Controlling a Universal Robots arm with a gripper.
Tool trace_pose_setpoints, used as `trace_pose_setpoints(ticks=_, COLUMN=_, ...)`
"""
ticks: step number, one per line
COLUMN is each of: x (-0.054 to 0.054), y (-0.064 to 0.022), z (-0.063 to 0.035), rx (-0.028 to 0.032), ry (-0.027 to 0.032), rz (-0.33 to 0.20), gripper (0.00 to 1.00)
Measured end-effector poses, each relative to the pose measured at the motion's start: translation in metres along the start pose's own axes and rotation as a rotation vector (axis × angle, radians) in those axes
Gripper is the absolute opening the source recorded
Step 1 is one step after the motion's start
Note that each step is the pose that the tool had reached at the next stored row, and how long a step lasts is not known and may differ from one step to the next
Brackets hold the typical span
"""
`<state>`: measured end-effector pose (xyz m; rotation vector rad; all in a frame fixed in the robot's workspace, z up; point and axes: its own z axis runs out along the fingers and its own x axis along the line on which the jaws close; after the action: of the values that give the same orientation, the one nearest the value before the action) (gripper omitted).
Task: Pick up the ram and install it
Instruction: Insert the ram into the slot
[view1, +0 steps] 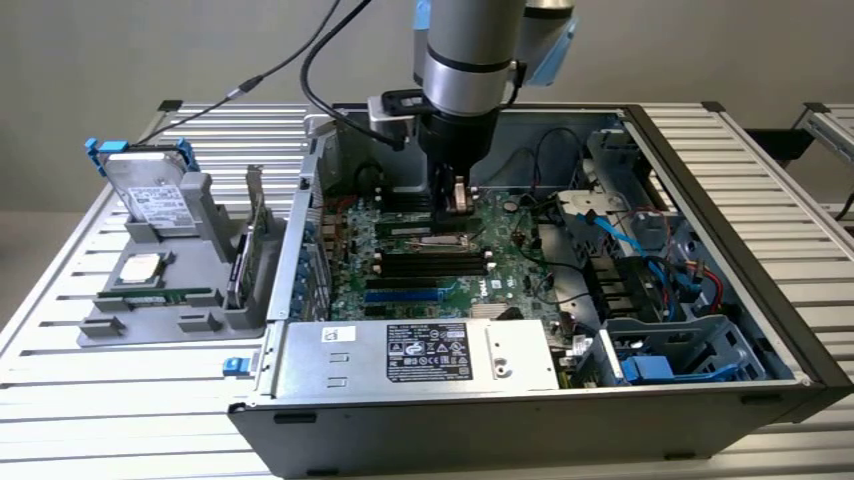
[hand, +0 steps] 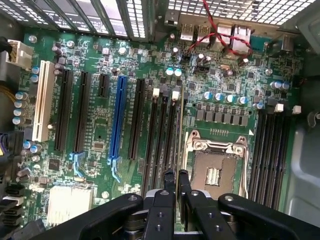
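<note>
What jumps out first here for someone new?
The silver-grey robot arm reaches down into the open black computer case, its gripper low over the green motherboard. Close up, the empty metal-framed processor socket sits beside long black memory slots. A grey parts tray stands at the exterior view's left.

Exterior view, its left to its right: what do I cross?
hard drive in its grey holder → upright expansion card → gripper, jaws shut on the ram over the motherboard → drive cage
</note>
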<state>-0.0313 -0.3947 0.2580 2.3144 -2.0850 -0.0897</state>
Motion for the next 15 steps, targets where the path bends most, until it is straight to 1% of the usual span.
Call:
trace_pose_setpoints(ticks=2, x=0.000, y=-0.0029, z=0.0008, rx=-0.0010, ry=0.0106, rz=0.004, gripper=0.13)
trace_pose_setpoints(ticks=3, x=0.000, y=-0.0041, z=0.0014, rx=-0.0013, ry=0.0134, rz=0.006, gripper=0.13)
trace_pose_setpoints(ticks=5, x=0.001, y=-0.0049, z=0.0042, rx=-0.0010, ry=0.0134, rz=0.021, gripper=0.13)
trace_pose_setpoints(ticks=8, x=0.001, y=-0.0053, z=0.0097, rx=-0.0003, ry=0.0110, rz=0.064, gripper=0.13)
trace_pose_setpoints(ticks=10, x=0.001, y=-0.0055, z=0.0124, rx=0.0000, ry=0.0103, rz=0.080, gripper=0.13)
trace_pose_setpoints(ticks=12, x=0.001, y=-0.0056, z=0.0140, rx=0.0008, ry=0.0123, rz=0.085, gripper=0.13)
trace_pose_setpoints(ticks=15, x=0.003, y=-0.0057, z=0.0158, rx=0.0017, ry=0.0173, rz=0.086, gripper=0.13)
